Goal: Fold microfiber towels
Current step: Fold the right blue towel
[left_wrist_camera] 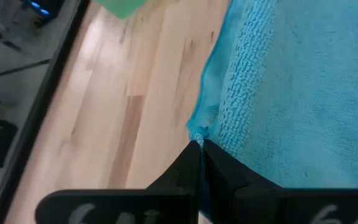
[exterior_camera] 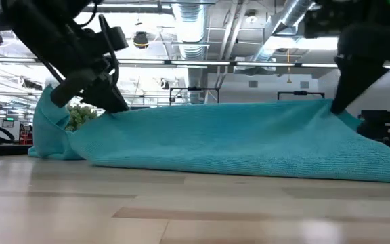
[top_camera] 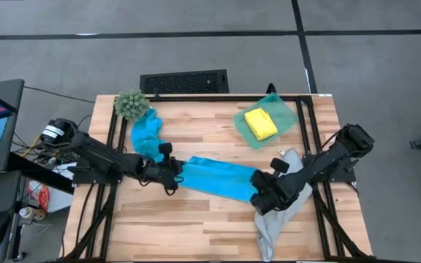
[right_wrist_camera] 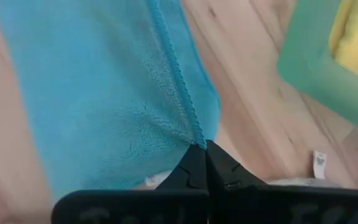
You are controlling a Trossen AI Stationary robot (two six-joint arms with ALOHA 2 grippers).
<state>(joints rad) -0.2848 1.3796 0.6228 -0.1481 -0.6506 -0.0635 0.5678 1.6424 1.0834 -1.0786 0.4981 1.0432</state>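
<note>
- The left hand (top_camera: 175, 174) is pinched shut on one end of the blue towel (top_camera: 218, 177); the right hand (top_camera: 258, 191) is pinched shut on the opposite end; the cloth lies stretched between them across the middle of the desk (top_camera: 218, 226)
- In the left wrist view only the very corner of the hem sits between the fingertips (left_wrist_camera: 197, 152); a hold that thin could slip if the arms pull apart, and the end would drop in a heap
- The right hand's hold looks just as slight, at the hemmed edge; if one side slips while the other holds, the fold would probably come out skewed
- The grey towel (top_camera: 272, 223) lies under and beside the right hand; a low sweep could drag it along or snag it into the fold
- A second blue towel (top_camera: 146, 134) lies crumpled just behind the left hand, near the green plant (top_camera: 131, 104); a backward swing might catch it
- The yellow towel (top_camera: 261, 123) sits folded in the green bin (top_camera: 283, 109), near the right end of the blue towel; carrying the cloth that way could nudge the bin
</note>
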